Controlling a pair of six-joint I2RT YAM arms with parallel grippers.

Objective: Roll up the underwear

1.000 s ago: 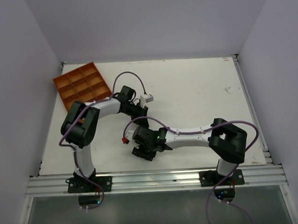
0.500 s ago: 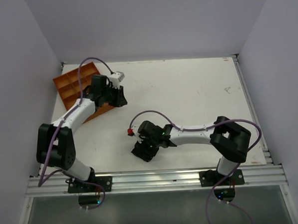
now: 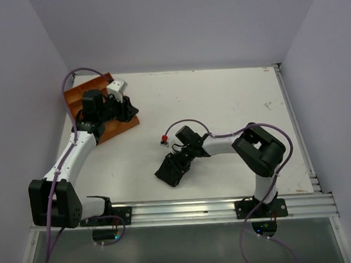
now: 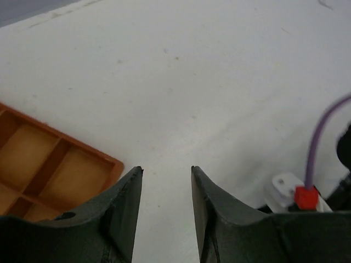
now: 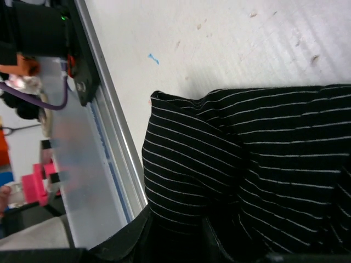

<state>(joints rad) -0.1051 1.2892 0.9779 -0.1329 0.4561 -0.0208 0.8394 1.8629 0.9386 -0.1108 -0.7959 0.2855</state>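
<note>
The underwear [image 3: 170, 170] is a bunched black bundle near the table's front middle; the right wrist view shows it as black fabric with thin pale stripes [image 5: 247, 159]. My right gripper [image 3: 178, 162] is shut on the underwear, a fold of fabric filling the space between its fingers [image 5: 129, 233]. My left gripper [image 3: 131, 112] hangs far off at the back left over the corner of the orange tray. It is open with only bare table between its fingertips [image 4: 166, 171].
An orange compartment tray [image 3: 88, 100] lies at the back left, its corner under my left gripper [image 4: 52, 175]. The aluminium rail [image 5: 107, 142] along the table's front edge runs close to the underwear. The right wrist's red plug [image 4: 306, 196] shows at the left wrist view's lower right.
My left arm has swung away from the underwear to the back left over the tray, and its jaws have widened. My right gripper has turned and shifted slightly, still holding the fabric.
</note>
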